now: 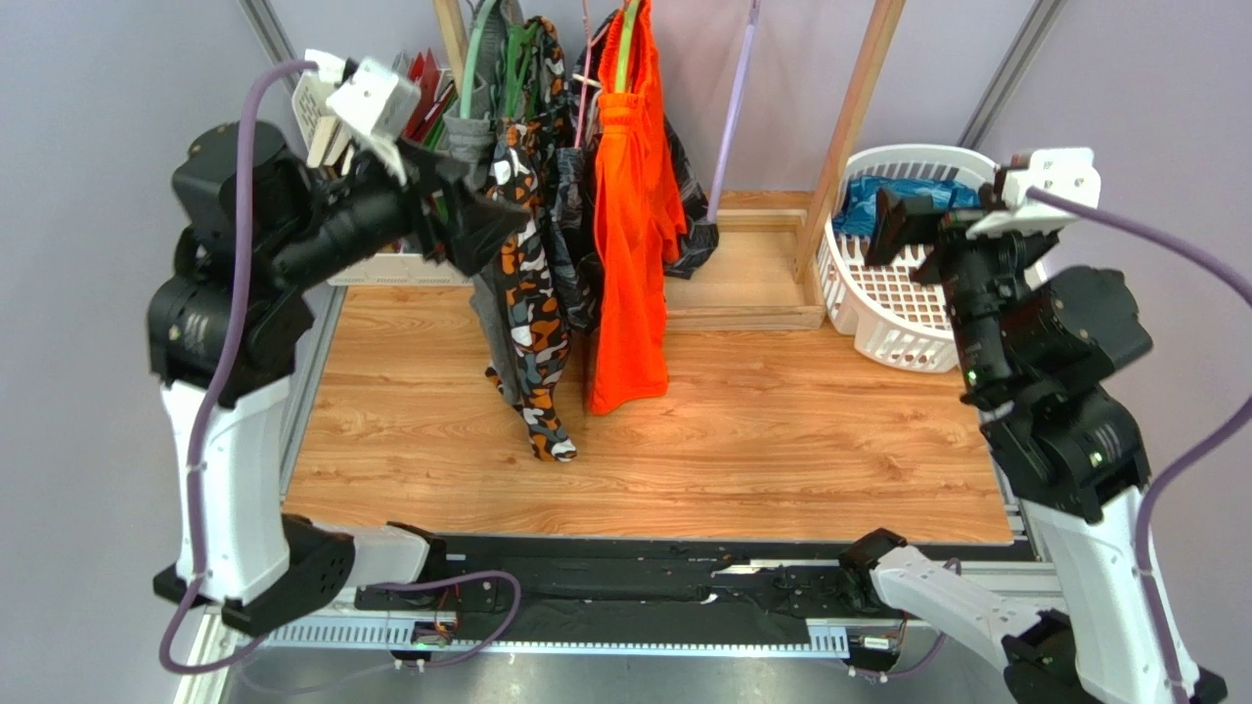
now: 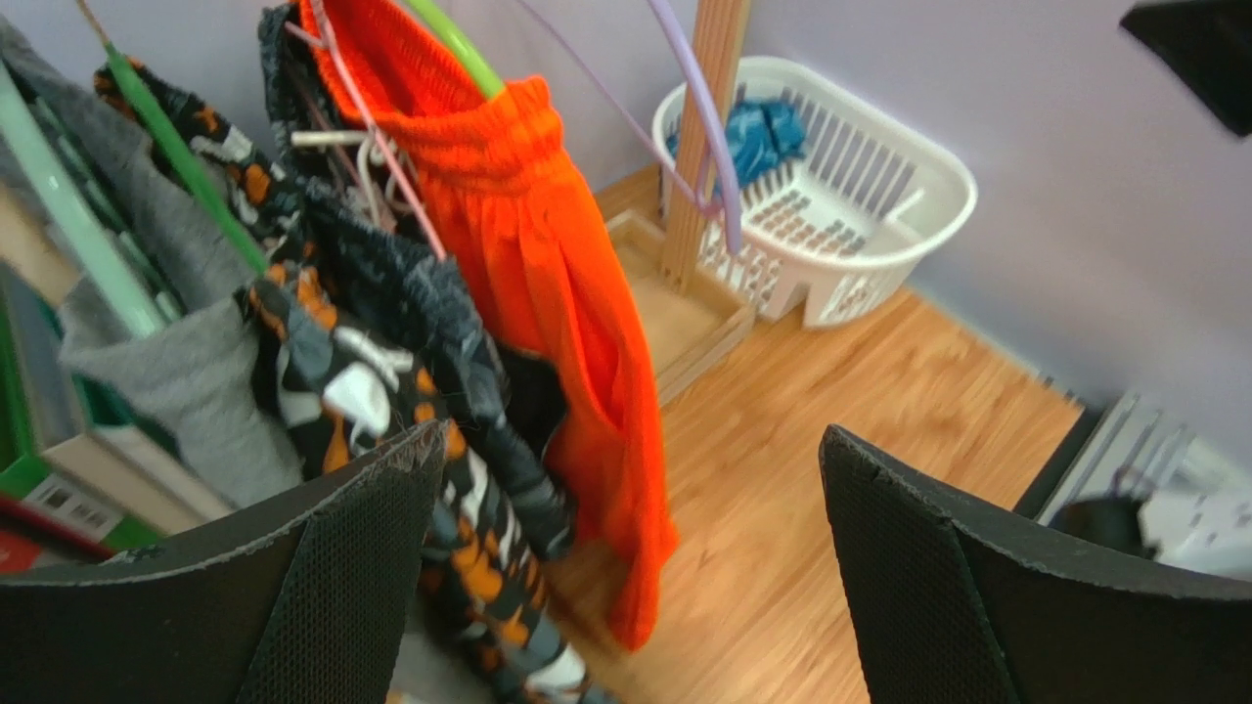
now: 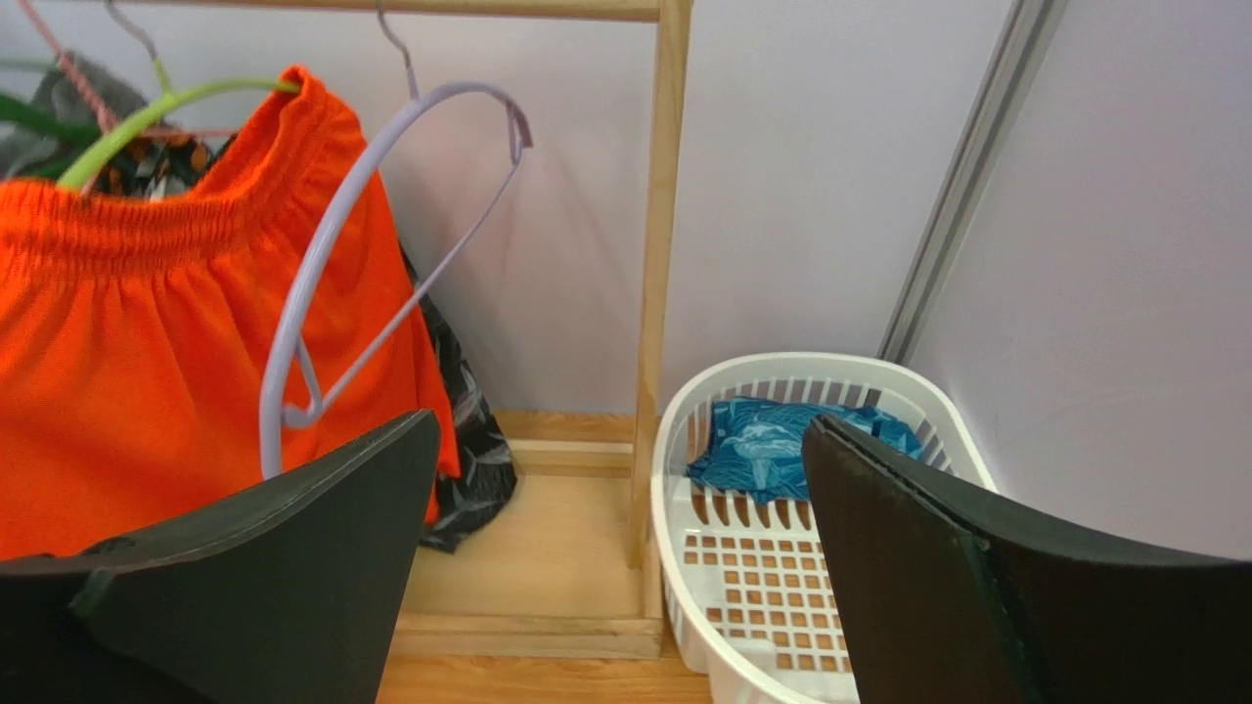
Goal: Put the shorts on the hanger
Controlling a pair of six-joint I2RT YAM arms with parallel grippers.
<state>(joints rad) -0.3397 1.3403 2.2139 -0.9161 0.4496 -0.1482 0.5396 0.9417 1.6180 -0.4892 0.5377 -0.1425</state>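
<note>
The bright orange shorts (image 1: pixel 635 235) hang by their waistband from the lime-green hanger (image 1: pixel 628 44) on the wooden rack, legs reaching down near the table. They also show in the left wrist view (image 2: pixel 566 294) and the right wrist view (image 3: pixel 147 382), with the green hanger (image 3: pixel 147 115) through the waistband. My left gripper (image 1: pixel 478 220) is open and empty, raised just left of the hanging clothes. My right gripper (image 1: pixel 919 235) is open and empty, raised over the white basket at the right.
An orange-black-white camo garment (image 1: pixel 532 316) and a black patterned one (image 1: pixel 691 220) hang beside the shorts. An empty lavender hanger (image 3: pixel 353 250) hangs to their right. The rack's wooden post (image 1: pixel 845 140) and base stand behind. A white basket (image 1: pixel 882 316) holds blue cloth (image 3: pixel 779 440).
</note>
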